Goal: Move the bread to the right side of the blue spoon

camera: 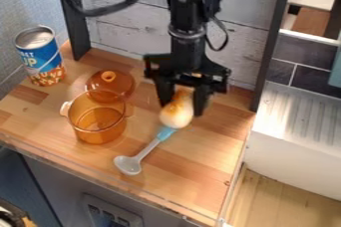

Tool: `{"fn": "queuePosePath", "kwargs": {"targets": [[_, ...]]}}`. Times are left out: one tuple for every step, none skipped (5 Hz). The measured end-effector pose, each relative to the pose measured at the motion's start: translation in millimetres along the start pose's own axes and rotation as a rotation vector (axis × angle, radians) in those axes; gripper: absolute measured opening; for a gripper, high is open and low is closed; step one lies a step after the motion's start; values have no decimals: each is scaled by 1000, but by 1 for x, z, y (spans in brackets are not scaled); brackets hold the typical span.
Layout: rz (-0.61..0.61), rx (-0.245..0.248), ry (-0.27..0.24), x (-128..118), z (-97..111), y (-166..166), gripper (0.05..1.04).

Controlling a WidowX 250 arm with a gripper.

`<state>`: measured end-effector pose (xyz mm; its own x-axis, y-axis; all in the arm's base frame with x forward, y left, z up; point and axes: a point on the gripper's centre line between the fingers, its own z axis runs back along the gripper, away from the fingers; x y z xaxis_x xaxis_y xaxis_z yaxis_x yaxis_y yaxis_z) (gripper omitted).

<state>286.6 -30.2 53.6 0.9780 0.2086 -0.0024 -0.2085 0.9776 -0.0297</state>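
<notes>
Refer all positions to the blue spoon (148,150). At far left, well apart from the spoon and farther back, you have an upright can (40,56) with a blue and orange label. Next, to the left of the spoon, locate the amber see-through pot (98,126); its lid (110,82) sits farther back than the spoon, knob uppermost. The spoon lies diagonally on the worktop (190,171): grey bowl at the near left, blue handle end at the far right. At that handle end you find the bread (176,115), overlapping its tip in your view; whether it touches the handle cannot be determined. The gripper (182,110) hangs over this end of the spoon, its jaws clenched on both sides of the bread. At far right, well apart from the spoon, note the white ribbed drainboard (296,116).
</notes>
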Motion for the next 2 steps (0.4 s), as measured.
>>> {"fn": "queuePosePath", "kwargs": {"targets": [[78,-36,25,-5,-14,-18,642],[174,-41,43,-6,-29,-21,642]]}}
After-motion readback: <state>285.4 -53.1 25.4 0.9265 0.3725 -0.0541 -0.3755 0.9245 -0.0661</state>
